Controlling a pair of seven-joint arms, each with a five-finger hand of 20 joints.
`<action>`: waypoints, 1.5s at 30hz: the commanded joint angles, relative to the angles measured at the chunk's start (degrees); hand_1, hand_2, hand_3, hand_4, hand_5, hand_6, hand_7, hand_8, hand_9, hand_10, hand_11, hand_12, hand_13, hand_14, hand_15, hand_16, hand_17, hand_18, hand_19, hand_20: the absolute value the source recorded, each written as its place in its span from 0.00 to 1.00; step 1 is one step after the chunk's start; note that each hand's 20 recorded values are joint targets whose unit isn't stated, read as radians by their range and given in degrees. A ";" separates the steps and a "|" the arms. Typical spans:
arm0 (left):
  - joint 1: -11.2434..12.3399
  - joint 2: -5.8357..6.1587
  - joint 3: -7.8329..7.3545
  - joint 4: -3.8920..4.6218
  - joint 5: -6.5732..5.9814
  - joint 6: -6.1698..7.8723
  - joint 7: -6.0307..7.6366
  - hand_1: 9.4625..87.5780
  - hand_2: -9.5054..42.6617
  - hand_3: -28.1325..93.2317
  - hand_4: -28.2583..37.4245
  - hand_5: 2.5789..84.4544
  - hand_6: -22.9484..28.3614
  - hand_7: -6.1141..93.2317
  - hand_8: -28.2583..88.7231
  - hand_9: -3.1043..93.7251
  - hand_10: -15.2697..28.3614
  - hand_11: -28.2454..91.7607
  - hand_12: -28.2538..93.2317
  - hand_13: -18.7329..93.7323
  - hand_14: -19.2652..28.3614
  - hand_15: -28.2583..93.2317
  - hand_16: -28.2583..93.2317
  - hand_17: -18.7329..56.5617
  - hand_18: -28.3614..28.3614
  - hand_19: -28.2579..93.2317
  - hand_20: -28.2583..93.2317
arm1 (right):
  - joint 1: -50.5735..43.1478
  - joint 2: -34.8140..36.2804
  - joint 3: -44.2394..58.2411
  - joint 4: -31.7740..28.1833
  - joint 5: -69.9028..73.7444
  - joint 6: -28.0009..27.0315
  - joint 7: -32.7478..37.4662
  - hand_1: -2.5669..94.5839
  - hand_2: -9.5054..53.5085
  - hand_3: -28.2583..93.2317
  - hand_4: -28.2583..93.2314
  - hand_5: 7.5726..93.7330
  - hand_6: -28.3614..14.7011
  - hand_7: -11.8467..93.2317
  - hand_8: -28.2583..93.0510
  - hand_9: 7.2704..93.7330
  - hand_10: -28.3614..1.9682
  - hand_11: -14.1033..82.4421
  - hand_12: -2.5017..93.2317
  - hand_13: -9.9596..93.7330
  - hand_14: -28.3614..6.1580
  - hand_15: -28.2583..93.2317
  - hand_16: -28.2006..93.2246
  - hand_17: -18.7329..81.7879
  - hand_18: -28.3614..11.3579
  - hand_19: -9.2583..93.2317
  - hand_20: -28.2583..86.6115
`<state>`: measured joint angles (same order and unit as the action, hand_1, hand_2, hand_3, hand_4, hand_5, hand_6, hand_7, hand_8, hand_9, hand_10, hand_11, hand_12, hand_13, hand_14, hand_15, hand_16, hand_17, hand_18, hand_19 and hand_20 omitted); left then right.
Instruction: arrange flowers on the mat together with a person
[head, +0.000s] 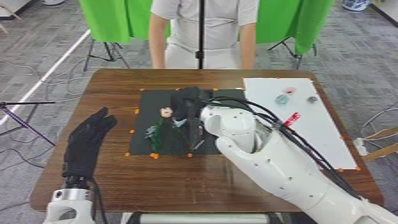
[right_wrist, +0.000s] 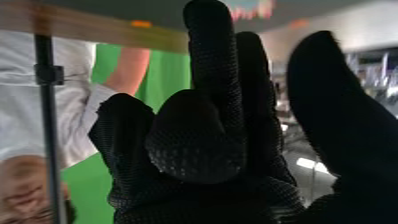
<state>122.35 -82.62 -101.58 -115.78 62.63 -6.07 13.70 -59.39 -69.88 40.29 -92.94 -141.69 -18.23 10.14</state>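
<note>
In the head view, my left hand (head: 86, 140) lies at the table's left side, left of the black mat (head: 145, 102), with its fingers partly bent. My right hand (head: 188, 106) is over the mat's middle. A pale pink flower (head: 166, 112) and a green stem (head: 156, 136) lie on the mat left of it. A small pale flower (head: 179, 122) is close beside that hand, partly covered. In the right wrist view, my right hand (right_wrist: 209, 145) has some fingers straight and others bent loosely, the thumb apart, and nothing visible between them. A blurred pink thing (right_wrist: 251, 9) is beyond the fingertips.
On the white sheet (head: 324, 135) at the right are a pink flower (head: 290, 90), a pale teal one (head: 282, 99) and a small grey thing (head: 312, 99). My right forearm crosses the sheet's near-left part. Orange marks edge the mat.
</note>
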 joint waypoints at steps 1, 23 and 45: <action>0.34 -0.43 0.11 0.36 0.01 -0.83 -0.70 0.18 0.04 0.81 0.12 0.53 0.49 0.18 0.19 0.50 0.61 0.35 0.35 0.48 0.71 0.32 0.26 0.31 0.69 0.24 0.37 | -2.69 2.12 10.24 -11.72 7.45 5.45 3.02 0.36 0.00 0.87 0.00 0.55 0.77 0.26 0.13 0.88 0.57 0.30 0.24 0.99 0.82 0.76 0.50 0.75 0.25 1.00 0.78; 1.00 -1.33 -0.04 -0.03 0.32 -1.73 -0.15 0.18 0.06 0.79 0.15 0.54 0.52 0.14 0.20 0.50 0.64 0.34 0.37 0.48 0.73 0.31 0.27 0.31 0.70 0.24 0.37 | -66.47 -8.65 47.96 -31.45 68.52 24.48 -25.77 0.12 0.25 0.86 0.07 0.39 0.67 0.21 0.16 0.44 0.43 0.20 0.16 0.44 0.42 0.31 0.40 0.37 0.33 0.26 0.52; 1.06 -1.90 0.13 0.01 0.33 -1.35 0.03 0.18 0.06 0.80 0.15 0.54 0.52 0.14 0.20 0.50 0.64 0.34 0.37 0.48 0.73 0.31 0.27 0.31 0.69 0.24 0.37 | -66.48 -8.32 46.54 -31.27 72.61 22.92 -24.21 0.07 0.25 0.87 0.07 0.24 0.67 0.20 0.16 0.31 0.48 0.17 0.13 0.35 0.44 0.28 0.36 0.32 0.36 0.18 0.48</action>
<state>122.66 -83.84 -101.43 -115.90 63.10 -7.55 13.77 -126.07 -77.79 87.59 -123.67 -70.06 5.45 -14.66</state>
